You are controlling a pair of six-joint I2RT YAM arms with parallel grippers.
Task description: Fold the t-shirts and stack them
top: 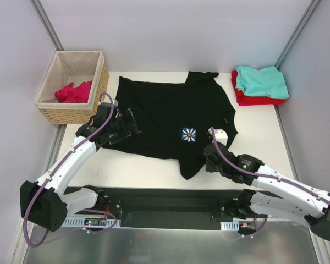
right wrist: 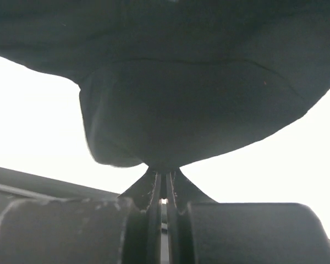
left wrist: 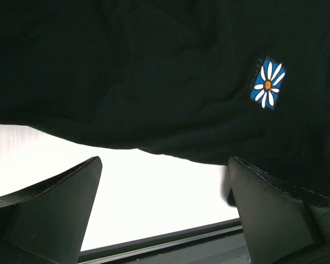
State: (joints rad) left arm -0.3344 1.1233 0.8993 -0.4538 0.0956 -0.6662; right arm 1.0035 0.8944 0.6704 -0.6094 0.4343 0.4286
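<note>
A large black t-shirt (top: 165, 110) with a daisy patch (top: 189, 135) lies spread on the white table (top: 264, 137). My right gripper (top: 207, 160) is at its near right hem, shut on a fold of the black cloth (right wrist: 187, 110), which bunches just above the closed fingertips (right wrist: 154, 184). My left gripper (top: 133, 127) stands open at the shirt's left edge. In its wrist view the hem (left wrist: 154, 71) lies just past the spread fingers (left wrist: 60, 203), with nothing between them. A folded teal t-shirt (top: 261, 81) rests on a red one (top: 253, 100) at the back right. A magenta-pink one (top: 74, 92) sits crumpled in the basket.
The wicker basket (top: 100, 82) with beige lining stands off the table's back left corner. Grey walls close in on both sides and the back. A black rail (top: 165, 201) runs along the near edge between the arm bases.
</note>
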